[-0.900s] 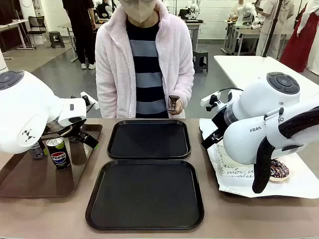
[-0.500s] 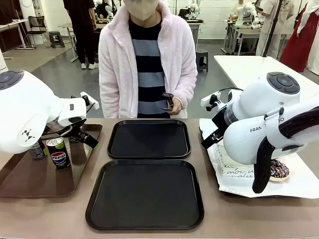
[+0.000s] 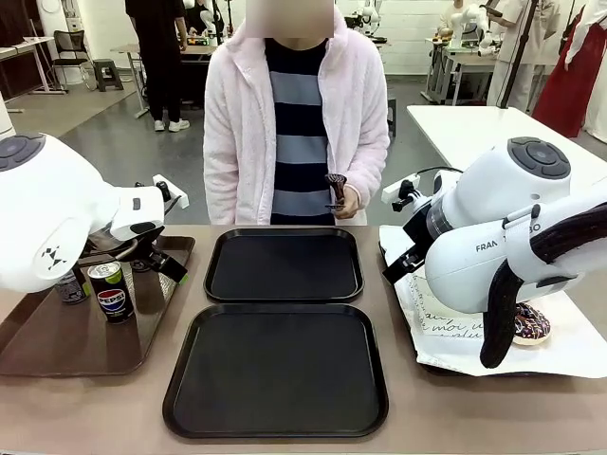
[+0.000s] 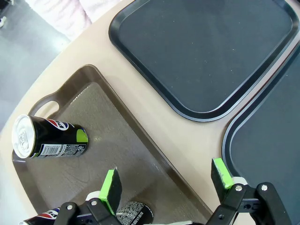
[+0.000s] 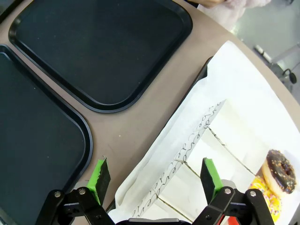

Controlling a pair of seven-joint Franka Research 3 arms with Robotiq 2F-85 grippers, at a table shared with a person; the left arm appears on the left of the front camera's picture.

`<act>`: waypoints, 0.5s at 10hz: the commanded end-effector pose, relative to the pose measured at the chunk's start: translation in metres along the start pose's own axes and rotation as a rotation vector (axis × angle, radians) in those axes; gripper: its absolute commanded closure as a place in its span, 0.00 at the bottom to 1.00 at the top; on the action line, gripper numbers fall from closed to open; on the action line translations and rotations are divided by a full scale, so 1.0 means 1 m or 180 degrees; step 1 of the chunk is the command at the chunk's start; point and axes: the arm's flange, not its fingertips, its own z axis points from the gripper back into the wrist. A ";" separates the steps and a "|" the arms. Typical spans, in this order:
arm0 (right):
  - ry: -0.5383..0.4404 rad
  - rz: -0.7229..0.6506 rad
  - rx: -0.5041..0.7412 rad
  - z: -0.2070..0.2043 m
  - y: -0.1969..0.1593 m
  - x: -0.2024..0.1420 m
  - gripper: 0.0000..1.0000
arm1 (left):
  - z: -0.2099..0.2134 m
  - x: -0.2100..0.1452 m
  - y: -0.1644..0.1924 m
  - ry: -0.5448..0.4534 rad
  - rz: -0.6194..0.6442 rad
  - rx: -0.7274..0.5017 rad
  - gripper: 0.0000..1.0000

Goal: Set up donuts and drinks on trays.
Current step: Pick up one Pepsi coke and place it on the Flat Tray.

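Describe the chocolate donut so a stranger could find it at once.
Go to the white-paper-lined tray on the robot's right side of the table, beside the two black square plastic trays. Past the white paper holders with script print lies a ring donut. It alone has dark chocolate icing with coloured sprinkles; its neighbour is a yellow-iced donut with sprinkles.

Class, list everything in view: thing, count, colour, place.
Black trays: two, black, table centre, one behind the other.
Brown tray: one, brown, robot's left side.
Pepsi cans: at least two, black, on brown tray.
Lined tray: one, white paper, robot's right side.
Paper holders: several, white, script print, on lined tray.
Chocolate donut: one, sprinkled, on lined tray.
Yellow donut: one, beside it.
Person: one, pink jacket, far side, holding small dark object.
Left end effector: open, over brown tray's edge.
Right end effector: open, over lined tray's edge.
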 end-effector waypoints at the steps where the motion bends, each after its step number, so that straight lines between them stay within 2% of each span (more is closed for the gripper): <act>1: 0.0000 0.0002 0.0000 0.000 0.000 0.000 0.00 | 0.000 0.000 0.000 -0.0001 -0.0001 0.0001 0.00; 5: 0.0000 0.0002 0.0000 0.000 0.000 0.000 0.00 | 0.000 0.000 0.000 -0.0001 -0.0001 0.0001 0.00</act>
